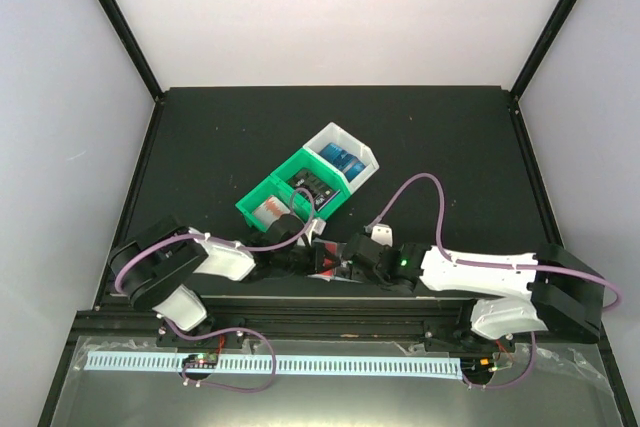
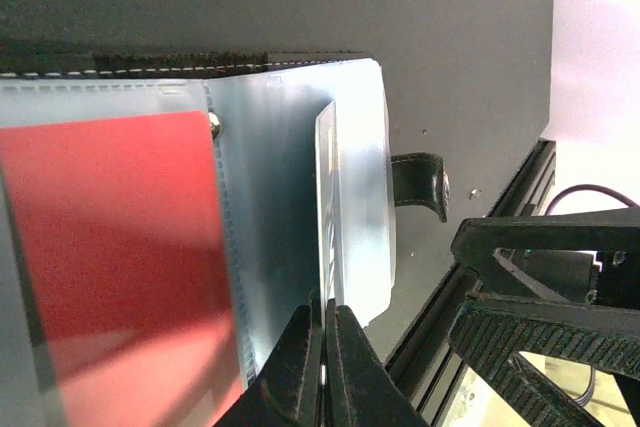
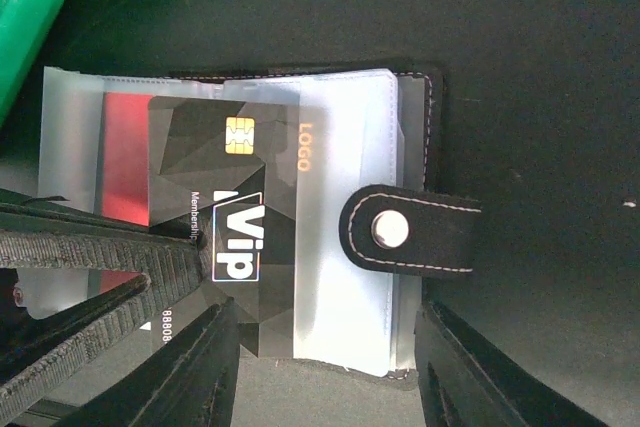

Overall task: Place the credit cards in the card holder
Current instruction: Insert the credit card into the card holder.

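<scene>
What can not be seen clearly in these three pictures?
Top view: card holder mostly hidden under both arms' jaws; cards in the bins too small to count.
Left wrist view: red card blurred, cut off at left edge.
Right wrist view: black card's number partly hidden behind left gripper.

Both arms extend low and inward, wrists converging nose to nose; left gripper [image 2: 322,372] jaws pressed together, pinching the black card over the card holder [image 2: 280,197]; right gripper [image 3: 325,367] jaws spread wide apart
</scene>
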